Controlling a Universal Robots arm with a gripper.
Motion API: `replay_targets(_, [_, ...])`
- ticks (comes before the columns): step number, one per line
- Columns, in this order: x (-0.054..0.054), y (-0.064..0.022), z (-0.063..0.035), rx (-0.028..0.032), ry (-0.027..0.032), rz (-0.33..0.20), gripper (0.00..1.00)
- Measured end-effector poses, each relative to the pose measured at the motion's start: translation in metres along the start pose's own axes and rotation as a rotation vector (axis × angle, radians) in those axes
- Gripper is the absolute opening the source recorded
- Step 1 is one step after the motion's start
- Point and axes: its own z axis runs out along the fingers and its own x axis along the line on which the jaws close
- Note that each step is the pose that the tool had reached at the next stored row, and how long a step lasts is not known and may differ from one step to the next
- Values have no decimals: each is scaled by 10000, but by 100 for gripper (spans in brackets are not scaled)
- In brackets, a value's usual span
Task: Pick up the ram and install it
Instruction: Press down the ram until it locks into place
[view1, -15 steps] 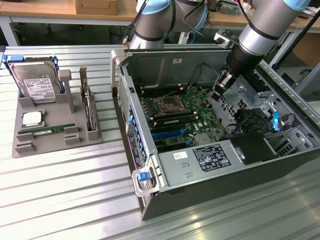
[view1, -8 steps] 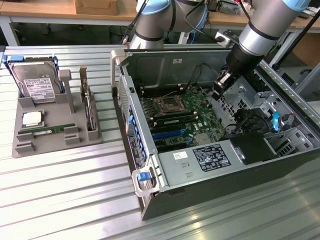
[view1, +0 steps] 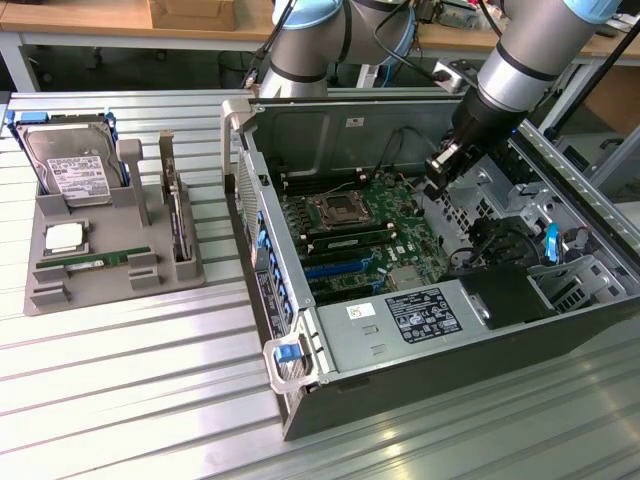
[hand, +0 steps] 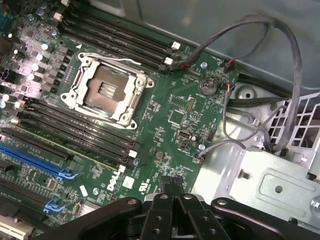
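1. The pincer (hand: 172, 187) is closed on nothing, hanging above the motherboard (hand: 175, 107) inside the open computer case (view1: 300, 345).
2. The ram (view1: 95, 261) lies in the grey holder (view1: 110, 290) on the worktop (view1: 130, 390), well apart from the pincer.

Open computer case (view1: 262, 225) with green motherboard (hand: 170, 107), empty processor socket (hand: 106, 91), hard drive (view1: 70, 165) on grey holder tray (view1: 100, 285)

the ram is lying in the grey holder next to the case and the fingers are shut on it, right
Not quite. The ram does lie in the grey holder beside the case, but the fingers are shut on nothing; the exterior view shows the gripper over the motherboard.
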Motion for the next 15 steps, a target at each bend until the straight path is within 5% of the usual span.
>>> replay_targets(15, [0, -1, 7, -31, -181, 1855, 10])
